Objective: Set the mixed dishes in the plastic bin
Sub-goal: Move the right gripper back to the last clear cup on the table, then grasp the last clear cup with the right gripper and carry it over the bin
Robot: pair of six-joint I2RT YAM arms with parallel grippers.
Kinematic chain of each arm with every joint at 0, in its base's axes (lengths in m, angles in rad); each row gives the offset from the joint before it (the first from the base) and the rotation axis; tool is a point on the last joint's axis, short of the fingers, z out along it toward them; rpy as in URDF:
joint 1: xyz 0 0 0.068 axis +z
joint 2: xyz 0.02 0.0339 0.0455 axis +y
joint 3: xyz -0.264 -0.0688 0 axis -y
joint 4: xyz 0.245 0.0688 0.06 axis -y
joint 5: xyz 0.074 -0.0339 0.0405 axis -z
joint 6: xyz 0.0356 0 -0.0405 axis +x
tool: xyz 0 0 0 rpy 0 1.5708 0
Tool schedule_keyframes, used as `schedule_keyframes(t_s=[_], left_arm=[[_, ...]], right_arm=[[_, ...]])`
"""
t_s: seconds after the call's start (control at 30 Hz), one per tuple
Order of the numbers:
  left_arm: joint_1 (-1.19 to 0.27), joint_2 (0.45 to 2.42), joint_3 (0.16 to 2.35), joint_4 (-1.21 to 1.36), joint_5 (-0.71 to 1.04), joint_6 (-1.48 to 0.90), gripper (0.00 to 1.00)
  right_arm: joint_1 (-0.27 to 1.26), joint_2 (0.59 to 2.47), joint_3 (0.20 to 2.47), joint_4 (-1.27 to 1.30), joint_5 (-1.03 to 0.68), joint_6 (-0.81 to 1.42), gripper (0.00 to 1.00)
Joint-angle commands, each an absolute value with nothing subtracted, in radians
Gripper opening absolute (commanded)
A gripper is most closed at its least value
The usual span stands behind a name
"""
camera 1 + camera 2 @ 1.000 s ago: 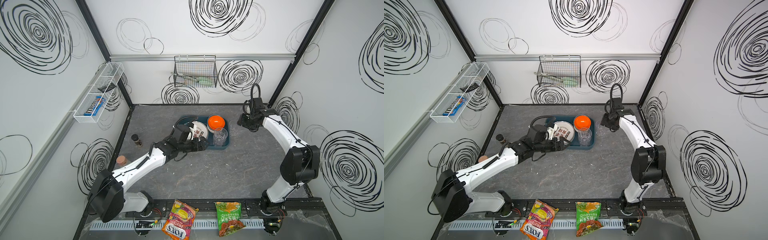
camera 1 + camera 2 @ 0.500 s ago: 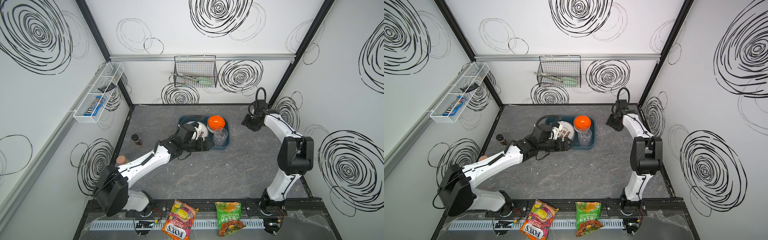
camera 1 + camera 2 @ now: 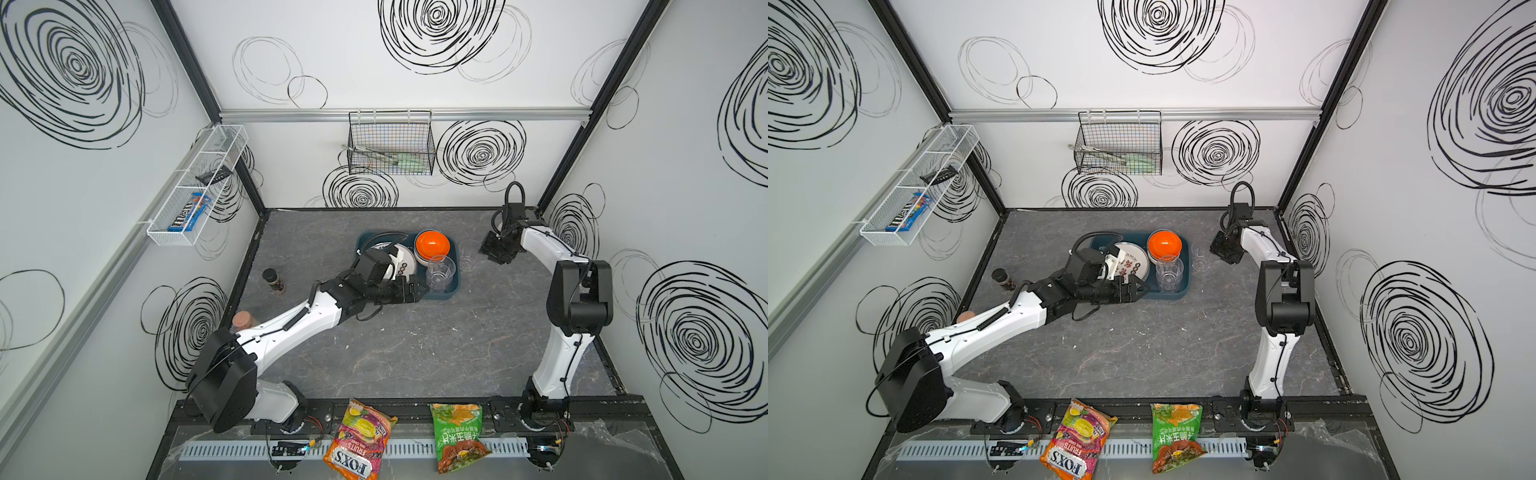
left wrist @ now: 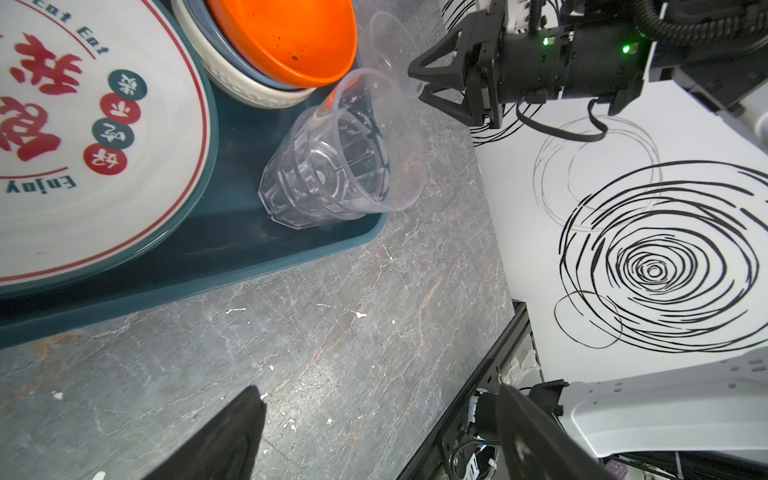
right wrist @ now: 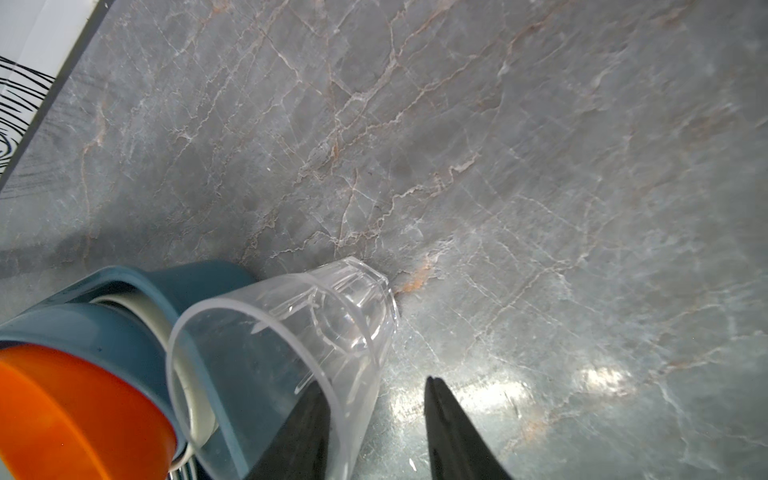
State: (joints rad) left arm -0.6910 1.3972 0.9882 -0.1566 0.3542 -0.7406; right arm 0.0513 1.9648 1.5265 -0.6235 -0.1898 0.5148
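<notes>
The white plate just beside the left gripper carries teal rim lettering, "Eat Eat" and "Enjoy". Inside it are large red Chinese characters and small ones in red and green dots. Well in front of that claw, by the front rail, a candy bag reads "FOX'S FRUITS". The green snack bag beside it shows white Chinese characters. Far to the claw's left, a blue pack in the white mesh basket reads "m&m's".

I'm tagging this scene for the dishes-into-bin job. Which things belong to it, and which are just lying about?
Job: plastic bin, plate, stacked bowls, clear cup in the bin, second clear cup beside it.
Lying about: spice jar, cork-topped jar, FOX'S bag, green snack bag, black wire basket, white mesh basket.
</notes>
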Motion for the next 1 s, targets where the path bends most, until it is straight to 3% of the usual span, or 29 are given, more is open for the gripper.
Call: schedule_keyframes(t_s=[0.0, 0.67, 0.97], left_arm=[[-0.696, 1.392, 0.971, -0.115, 0.350, -0.749, 0.90], [-0.687, 1.369, 0.915, -0.088, 0.361, -0.758, 0.90], [-0.684, 1.353, 0.889, -0.077, 0.365, -0.764, 0.90]], right_arm=[[0.046, 1.986, 1.550, -0.620, -0.197, 0.523, 0.39], [0.039, 1.929, 1.440, -0.615, -0.125, 0.522, 0.08], [0.039, 1.828, 1.392, -0.631, -0.106, 0.511, 0.03]])
